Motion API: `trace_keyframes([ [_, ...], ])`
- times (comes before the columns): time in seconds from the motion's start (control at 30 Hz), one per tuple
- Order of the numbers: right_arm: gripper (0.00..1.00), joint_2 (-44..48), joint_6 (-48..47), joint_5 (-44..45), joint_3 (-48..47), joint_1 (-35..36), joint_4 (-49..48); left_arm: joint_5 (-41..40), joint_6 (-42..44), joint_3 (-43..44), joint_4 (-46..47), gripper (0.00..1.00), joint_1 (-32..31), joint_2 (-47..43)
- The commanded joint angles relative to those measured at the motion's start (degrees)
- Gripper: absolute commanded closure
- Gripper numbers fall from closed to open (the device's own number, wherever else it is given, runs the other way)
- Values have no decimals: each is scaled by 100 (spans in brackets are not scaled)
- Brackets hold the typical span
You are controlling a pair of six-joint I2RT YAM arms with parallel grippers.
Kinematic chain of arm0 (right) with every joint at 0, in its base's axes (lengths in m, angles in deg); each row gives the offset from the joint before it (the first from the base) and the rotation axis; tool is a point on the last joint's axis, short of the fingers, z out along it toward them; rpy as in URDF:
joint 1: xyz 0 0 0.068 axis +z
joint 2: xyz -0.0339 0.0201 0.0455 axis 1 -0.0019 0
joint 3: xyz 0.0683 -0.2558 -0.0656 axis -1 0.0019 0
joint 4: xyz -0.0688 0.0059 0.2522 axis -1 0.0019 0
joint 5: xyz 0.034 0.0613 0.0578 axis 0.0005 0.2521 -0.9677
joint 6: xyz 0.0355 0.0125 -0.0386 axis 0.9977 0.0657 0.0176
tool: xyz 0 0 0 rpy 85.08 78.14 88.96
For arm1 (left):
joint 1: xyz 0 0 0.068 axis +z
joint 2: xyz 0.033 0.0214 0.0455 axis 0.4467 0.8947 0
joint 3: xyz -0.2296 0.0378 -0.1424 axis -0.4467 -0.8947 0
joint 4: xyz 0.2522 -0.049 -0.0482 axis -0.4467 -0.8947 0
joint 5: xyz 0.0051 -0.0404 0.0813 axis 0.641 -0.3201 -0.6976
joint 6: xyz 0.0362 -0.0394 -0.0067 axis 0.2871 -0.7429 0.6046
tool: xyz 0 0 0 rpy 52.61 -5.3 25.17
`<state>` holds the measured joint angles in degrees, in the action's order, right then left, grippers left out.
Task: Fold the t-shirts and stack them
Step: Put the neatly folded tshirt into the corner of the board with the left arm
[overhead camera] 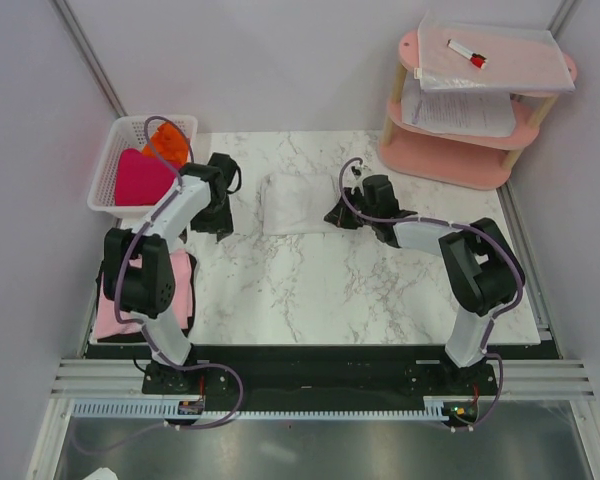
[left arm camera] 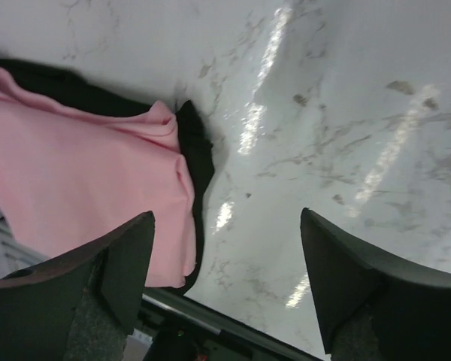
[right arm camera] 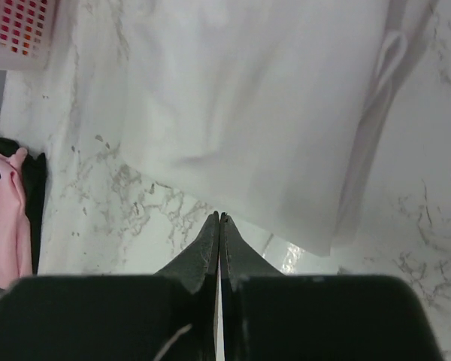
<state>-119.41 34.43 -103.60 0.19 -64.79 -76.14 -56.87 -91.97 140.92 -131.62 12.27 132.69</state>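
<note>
The white t-shirt lies far centre on the table, looking folded down to a neat rectangle, though a loose flap shows along one side. Left gripper hangs just left of it, jaws wide apart, nothing between them. Right gripper sits at the shirt's right edge, pinched fully closed on nothing. Near left, a pink t-shirt rests folded on a dark cloth. I'd call that the stack. So the white one is not yet stacked, and magenta and orange t-shirts wait in the basket, far left.
</note>
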Motion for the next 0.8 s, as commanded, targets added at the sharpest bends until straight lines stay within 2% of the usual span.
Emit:
trace_keyframes([
  [0.0, 98, 341, 31, -93, 338, -14, -53, -1029, -440, -307, -1081, 7, -94, 427],
  [0.07, 98, 306, 145, -242, 434, -23, -132, -1047, -527, -440, -1073, 1, -103, 550],
  [0.3, 98, 306, 233, -445, 514, -23, -291, -1398, -651, -739, -1003, 0, -103, 1059],
  [0.63, 99, 341, 417, -823, 645, -190, -536, -1670, -765, -695, -730, 3, 46, 1667],
  [0.77, 99, 297, 514, -955, 672, -243, -677, -1671, -730, -897, -415, 11, 397, 1649],
])
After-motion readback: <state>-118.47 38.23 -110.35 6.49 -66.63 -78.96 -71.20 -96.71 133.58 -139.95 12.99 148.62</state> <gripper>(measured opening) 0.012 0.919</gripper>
